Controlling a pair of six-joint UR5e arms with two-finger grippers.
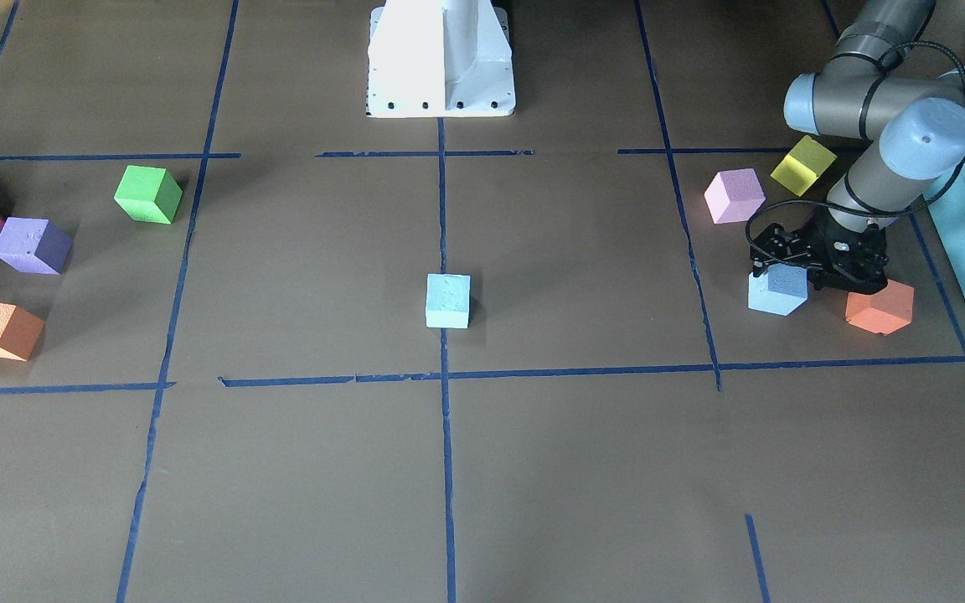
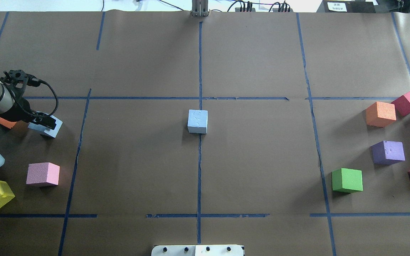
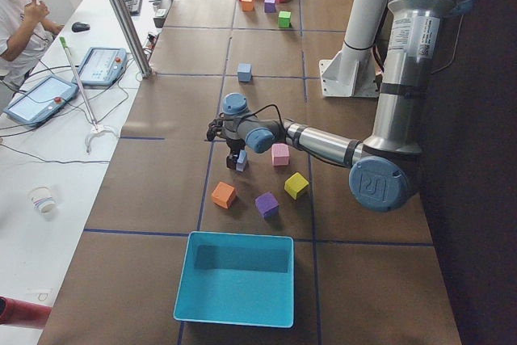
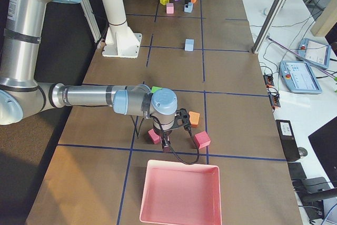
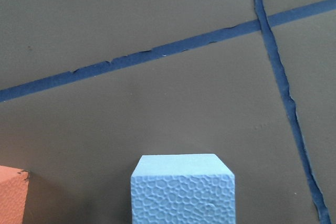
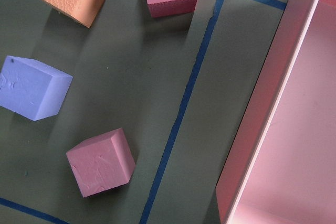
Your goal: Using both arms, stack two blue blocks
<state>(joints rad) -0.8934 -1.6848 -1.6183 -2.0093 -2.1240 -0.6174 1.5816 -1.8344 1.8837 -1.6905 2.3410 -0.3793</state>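
A pickup is judged in hand: the left gripper (image 2: 46, 121) is poised over the sky-blue block (image 1: 769, 300), on the robot's left beside an orange block (image 1: 879, 307); whether it is pinched cannot be told. The cyan block (image 1: 447, 301) is set at the middle of the table (image 1: 298, 276), squared to the tape line (image 1: 442, 209), the other askew; as cubes, neither has a long axis. A lift and carry to centre is called for. The right gripper (image 4: 166, 144) cannot be judged spread or closed.
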